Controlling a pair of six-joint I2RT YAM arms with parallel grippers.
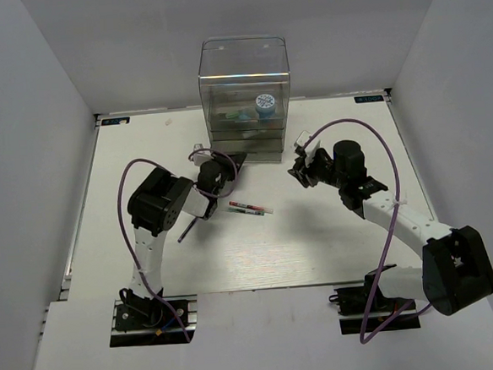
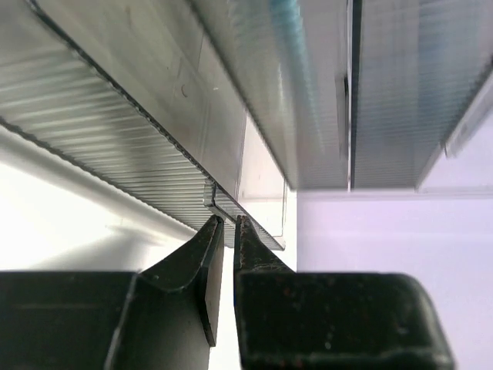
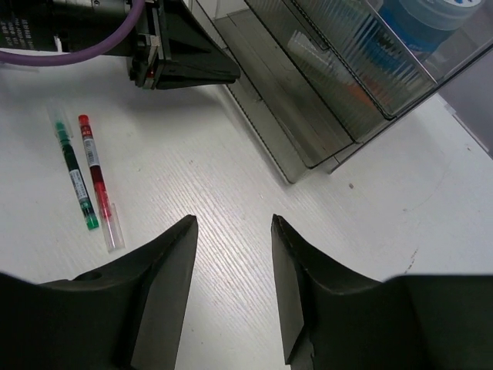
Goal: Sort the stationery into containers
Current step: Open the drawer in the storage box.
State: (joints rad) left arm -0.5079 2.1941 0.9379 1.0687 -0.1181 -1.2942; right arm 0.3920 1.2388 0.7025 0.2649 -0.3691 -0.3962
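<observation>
The step in hand looks like opening a compartment. The left gripper (image 2: 229, 223) has its jaws clenched on the thin clear front lip of a low drawer (image 2: 231, 206) in the clear plastic organiser (image 1: 243, 62), which stands at the far middle of the bench (image 1: 142, 150). The right gripper (image 3: 233, 223) hangs over bare bench just right of the organiser, its jaws released and holding nothing.

Some stationery is already stowed. The blue-white roll (image 1: 265, 105) sits in an upper drawer, with something teal beside it. Three pens are not yet sorted, a green pen (image 3: 75, 181), a red pen (image 3: 98, 185) and a dark blue pen. The first two lie side by side, almost touching, on the bench near the left wrist and well apart from the organiser.

The next move likely calls for a straight, level pull on the lip towards the near edge. The pinch is narrow and the plastic is slick, so a skewed pull could slip off or drag the whole organiser along. With the drawer out, the free right arm seems best placed to fetch a pen.
</observation>
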